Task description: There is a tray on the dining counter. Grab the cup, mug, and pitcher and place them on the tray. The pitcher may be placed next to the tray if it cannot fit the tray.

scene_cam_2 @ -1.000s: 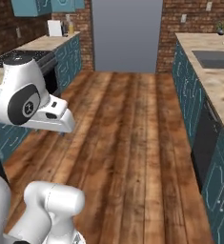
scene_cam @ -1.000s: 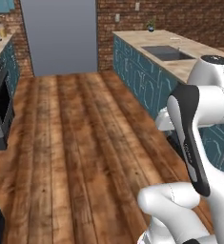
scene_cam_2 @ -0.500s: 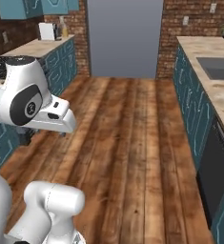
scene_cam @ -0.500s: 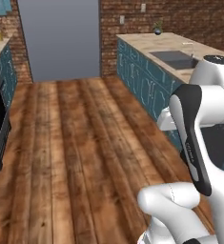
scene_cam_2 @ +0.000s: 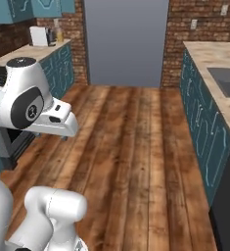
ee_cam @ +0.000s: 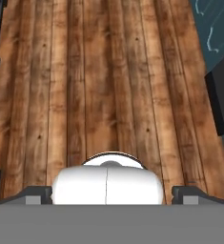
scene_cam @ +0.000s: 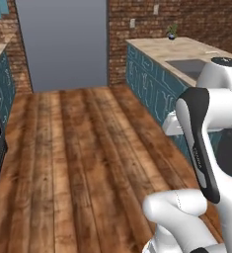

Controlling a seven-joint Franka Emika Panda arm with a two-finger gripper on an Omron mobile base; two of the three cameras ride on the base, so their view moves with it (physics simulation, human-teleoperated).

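Base views look forward down kitchen aisle from behind arm, sharing plank floor [scene_cam: 78,163] and grey door [scene_cam_2: 126,41]; hand view faces floor closely.

No readable text anywhere in the kitchen except on the robot arm

No letters, numbers, brand marks or signs could be read on any surface except the robot arm, which bears the name FRANKA. The teal cabinet fronts [scene_cam: 149,79] carried only pale line patterns, not writing. The white box [scene_cam_2: 38,36] on the far counter showed a blank face, and the small pale plate on the brick wall [scene_cam: 133,23] was too small to make out any marking.
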